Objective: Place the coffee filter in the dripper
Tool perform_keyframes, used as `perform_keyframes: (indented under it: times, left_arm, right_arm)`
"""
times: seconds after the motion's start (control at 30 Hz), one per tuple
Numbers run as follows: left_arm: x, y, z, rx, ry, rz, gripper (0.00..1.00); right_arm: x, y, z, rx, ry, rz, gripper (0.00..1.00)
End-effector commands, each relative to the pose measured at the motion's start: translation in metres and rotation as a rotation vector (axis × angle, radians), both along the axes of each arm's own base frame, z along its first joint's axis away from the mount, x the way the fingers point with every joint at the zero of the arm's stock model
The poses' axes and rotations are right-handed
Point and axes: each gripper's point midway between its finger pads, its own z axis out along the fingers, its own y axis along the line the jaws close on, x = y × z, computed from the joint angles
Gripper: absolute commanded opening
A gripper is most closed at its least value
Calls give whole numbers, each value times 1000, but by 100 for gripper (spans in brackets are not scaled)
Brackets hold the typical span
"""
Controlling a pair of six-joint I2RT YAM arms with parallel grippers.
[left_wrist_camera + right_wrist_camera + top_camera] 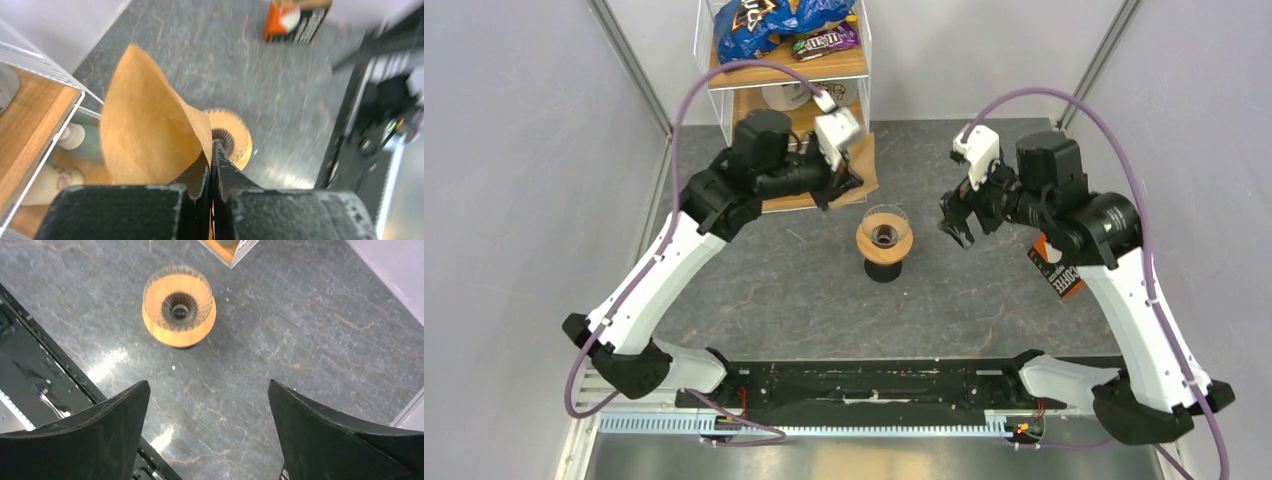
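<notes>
Left jaws: my left gripper (212, 150) is pinched tight on one edge of the thin tan-brown paper cone filter (145, 120), which fans open above the fingertips.
Filter position: in the air beside the white wire rack with wooden shelves (784, 72), up and left of the dripper and not yet over it.
Dripper: a clear glass cone with a light-wood collar (884, 238), upright on the grey table (774, 290), with nothing in it.
Right jaws: my right gripper (207, 385) gapes wide and holds nothing, near the dripper's right side.
Risk: I hold only one edge, so the limp paper may fold or catch the glass rim and seat crooked. A low approach could tip the dripper, since nothing steadies it.
</notes>
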Motion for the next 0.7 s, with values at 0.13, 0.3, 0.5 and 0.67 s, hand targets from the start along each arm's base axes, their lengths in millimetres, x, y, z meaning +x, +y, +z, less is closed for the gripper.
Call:
perform_keyframes:
  times: [0.13,0.3,0.5,0.67]
  left_arm:
    - [-30,-18,72,-377,211,-94,2]
    - [-40,-11,28,-85,-111,-152,2]
    - [-58,-10,-16,257,-507,-271,2]
    - [-58,-15,-19,356,-653,-302,2]
  right_arm:
    - [-15,11,0,36,-15,110,95]
    - [-18,31,64,283,33,32,91]
    - [6,31,81,325,-9,-56,84]
    - [-15,59,36,207,125,88,84]
